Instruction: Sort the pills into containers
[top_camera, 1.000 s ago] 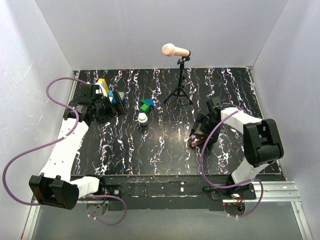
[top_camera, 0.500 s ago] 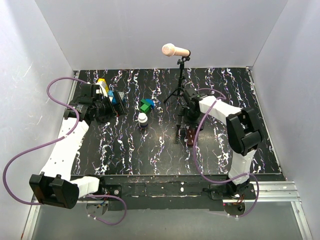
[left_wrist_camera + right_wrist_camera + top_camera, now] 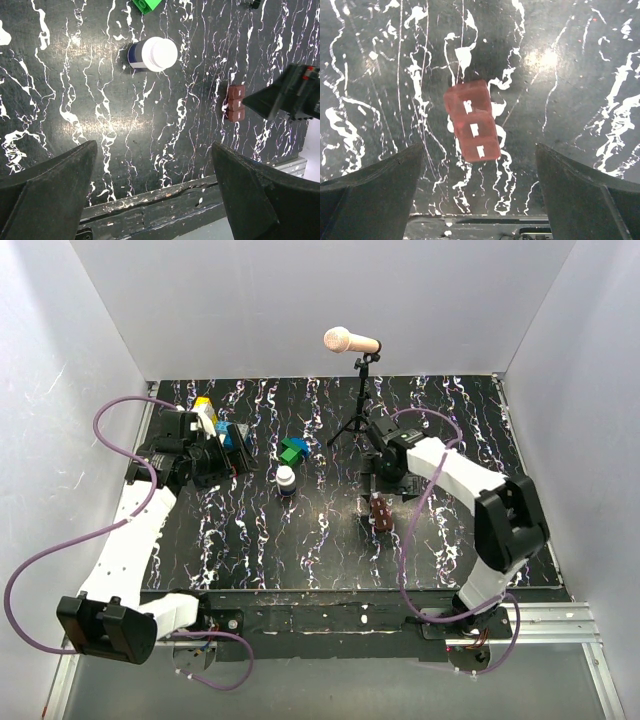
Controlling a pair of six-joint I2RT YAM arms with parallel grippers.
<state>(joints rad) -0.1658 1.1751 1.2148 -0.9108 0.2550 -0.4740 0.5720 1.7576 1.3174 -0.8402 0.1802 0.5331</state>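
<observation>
Black counter (image 3: pixel 300 540), veined with white, fills the floor of a white-walled booth. At far left the left fingers (image 3: pixel 237 447) are raised off the surface and spread wide, with nothing between them. A yellow block (image 3: pixel 204 406) and a blue block (image 3: pixel 232 434) sit just behind that wrist, partly hidden by it, so their shapes are hard to read. Toward the middle a green block (image 3: pixel 290 454) touches a second blue block (image 3: pixel 300 445); the left wrist view cuts the green one off at its top edge. Just nearer stands a white bottle (image 3: pixel 286 479) with a dark label, its cap on. Right of centre rises a microphone (image 3: pixel 350 340) on a tripod (image 3: pixel 357 425), whose right leg is covered by the right arm. The pill box (image 3: pixel 471 120) is reddish-brown with three lidded segments. It lies flat on the counter, well right of the bottle and slightly askew. The right fingers (image 3: pixel 385 480) hang over it, spread fully apart, touching nothing. Its lids look shut; what it holds cannot be told.
</observation>
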